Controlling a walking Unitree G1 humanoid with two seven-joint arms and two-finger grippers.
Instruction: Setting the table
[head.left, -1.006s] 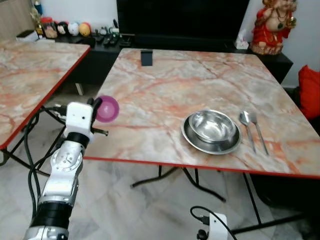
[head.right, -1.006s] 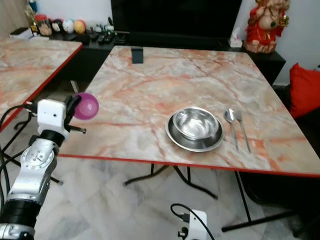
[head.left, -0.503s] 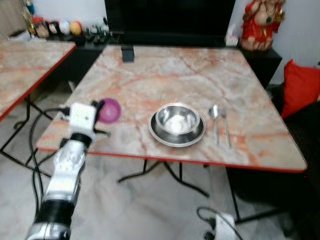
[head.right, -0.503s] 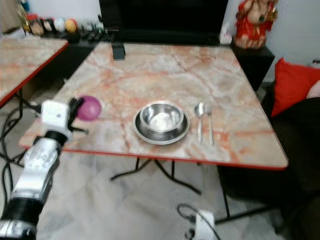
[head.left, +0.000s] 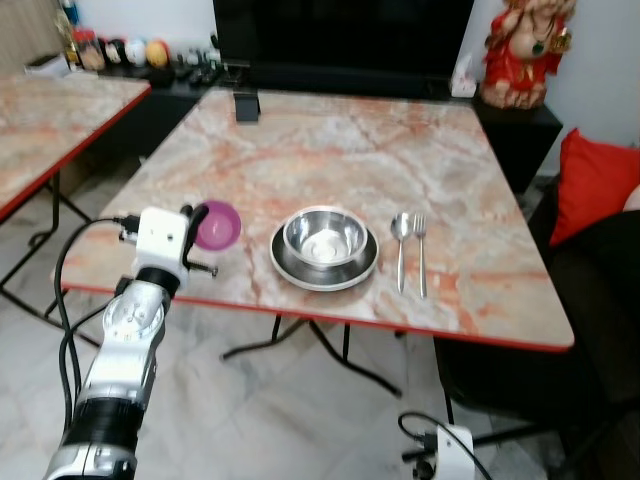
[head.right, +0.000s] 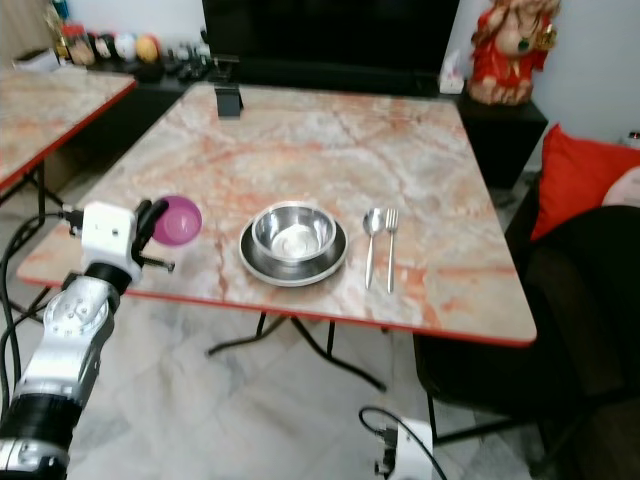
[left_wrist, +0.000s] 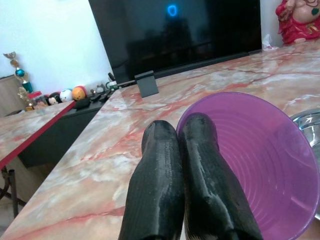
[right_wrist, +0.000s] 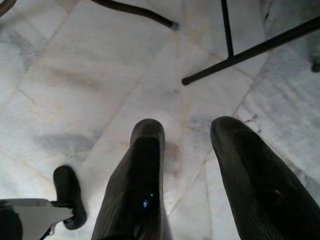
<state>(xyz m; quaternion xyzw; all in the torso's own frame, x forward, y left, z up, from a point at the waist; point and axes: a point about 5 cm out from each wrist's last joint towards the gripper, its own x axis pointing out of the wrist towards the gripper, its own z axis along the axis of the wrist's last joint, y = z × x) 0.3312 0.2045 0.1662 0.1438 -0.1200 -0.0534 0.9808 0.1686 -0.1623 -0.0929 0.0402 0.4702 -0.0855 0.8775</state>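
Observation:
A purple plastic bowl (head.left: 219, 225) hangs over the near left corner of the marble table (head.left: 330, 150), its rim pinched between the two black fingers of my left gripper (left_wrist: 180, 137), which is shut on it. To its right a steel bowl (head.left: 324, 238) sits inside a steel plate (head.left: 290, 268). A spoon (head.left: 400, 247) and a fork (head.left: 421, 255) lie side by side just right of the plate. My right gripper (right_wrist: 187, 135) hangs low over the tiled floor, open and holding nothing.
A second marble table (head.left: 45, 120) stands to the left across a gap. A black TV unit (head.left: 340, 45) and a red figurine (head.left: 518, 50) are behind the table. A small black block (head.left: 245, 105) stands at the far left edge. A red cushion (head.left: 590, 185) is at right.
The view has pulled back and swung, so the plate and cutlery now sit further left in the picture. My left gripper still holds the purple bowl near the table's left corner.

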